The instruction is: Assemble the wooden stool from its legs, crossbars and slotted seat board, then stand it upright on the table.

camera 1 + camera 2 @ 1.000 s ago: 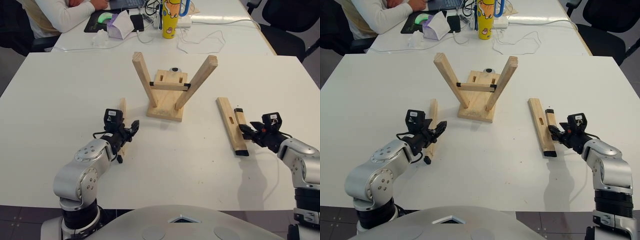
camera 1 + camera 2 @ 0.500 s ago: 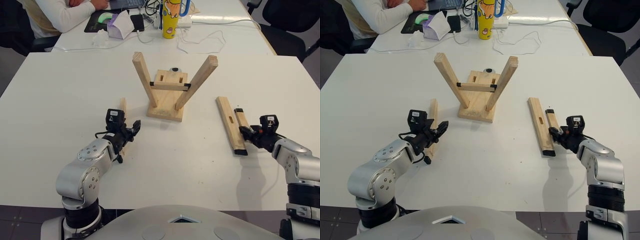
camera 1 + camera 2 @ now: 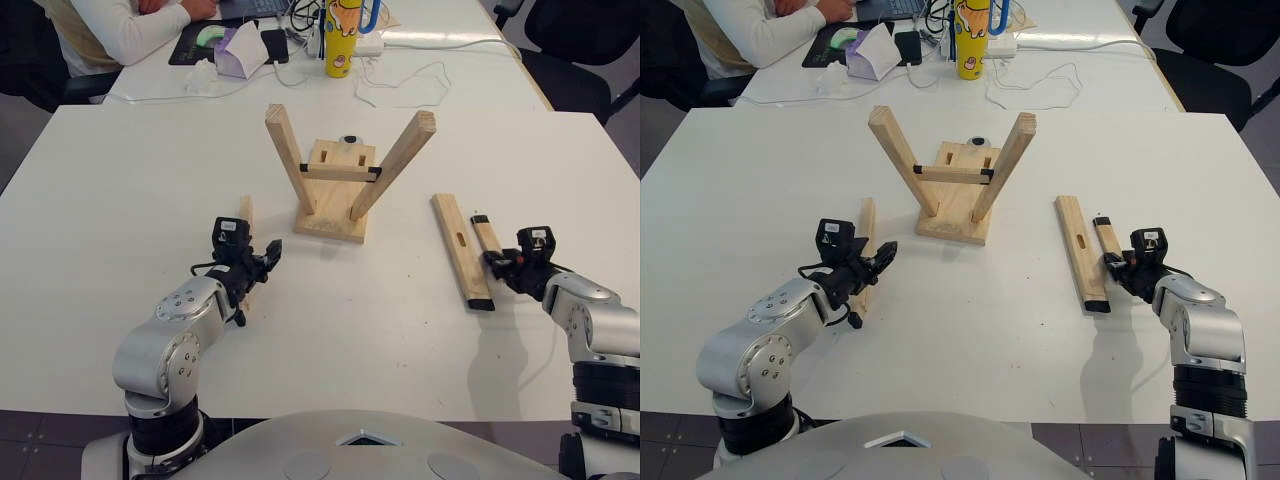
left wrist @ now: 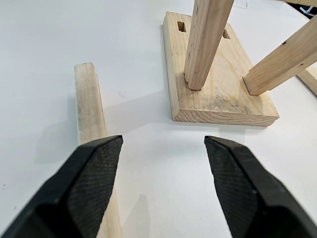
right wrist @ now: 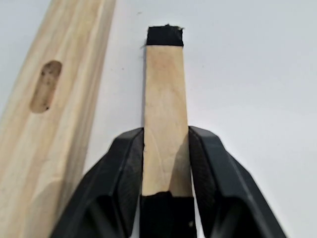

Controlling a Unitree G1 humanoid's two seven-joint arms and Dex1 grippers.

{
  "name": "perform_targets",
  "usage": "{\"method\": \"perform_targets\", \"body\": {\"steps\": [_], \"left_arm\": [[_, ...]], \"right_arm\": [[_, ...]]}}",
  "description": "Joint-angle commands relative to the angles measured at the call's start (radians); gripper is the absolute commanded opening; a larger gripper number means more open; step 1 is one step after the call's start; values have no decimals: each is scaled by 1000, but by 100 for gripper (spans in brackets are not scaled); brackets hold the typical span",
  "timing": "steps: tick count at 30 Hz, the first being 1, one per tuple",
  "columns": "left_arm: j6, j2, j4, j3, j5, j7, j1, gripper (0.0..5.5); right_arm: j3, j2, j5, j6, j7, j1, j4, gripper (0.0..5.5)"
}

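The slotted seat board (image 3: 330, 222) lies flat mid-table with two legs (image 3: 290, 158) standing in it, splayed apart, and a crossbar (image 3: 340, 173) between them. A loose leg (image 3: 245, 215) lies left of the board; my left gripper (image 3: 262, 258) hovers open over its middle, one finger (image 4: 94, 183) above the wood. On the right lies a slotted leg (image 3: 461, 250), and beside it a short black-tipped crossbar (image 3: 485, 235). My right gripper (image 3: 497, 262) is shut on that crossbar's near end, with the fingers (image 5: 126, 163) pressed against both sides of the crossbar (image 5: 165, 99).
A second table behind carries a yellow cup (image 3: 342, 38), white cables (image 3: 400, 80), a tissue pack (image 3: 240, 52) and a seated person's arm. A small black object (image 3: 348, 139) sits just behind the seat board. Bare white table (image 3: 350, 320) stretches in front.
My right gripper came down onto the short crossbar's near end and now grips it. The left gripper edged slightly right over the loose leg.
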State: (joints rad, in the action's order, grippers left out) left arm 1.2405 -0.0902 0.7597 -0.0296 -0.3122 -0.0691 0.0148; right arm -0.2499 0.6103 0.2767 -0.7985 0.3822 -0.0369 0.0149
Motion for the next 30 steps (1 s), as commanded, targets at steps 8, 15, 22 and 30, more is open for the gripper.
{"method": "perform_targets", "body": {"steps": [8,15,22,30], "left_arm": [[-67,-10,-30,3,9,2,-40,311],[-130,-19,-42,-24,1,-7,-97,311],[-173,1,-50,-225,-125,-39,-269,311],[-148,134,-47,-508,-785,124,-512,328]], "right_arm": [[-44,-79,13,92,-65,-178,45,132],[-53,-103,5,326,-73,-306,0,132],[-43,-166,197,411,17,-446,-242,132],[42,-151,460,253,123,-543,-430,132]]}}
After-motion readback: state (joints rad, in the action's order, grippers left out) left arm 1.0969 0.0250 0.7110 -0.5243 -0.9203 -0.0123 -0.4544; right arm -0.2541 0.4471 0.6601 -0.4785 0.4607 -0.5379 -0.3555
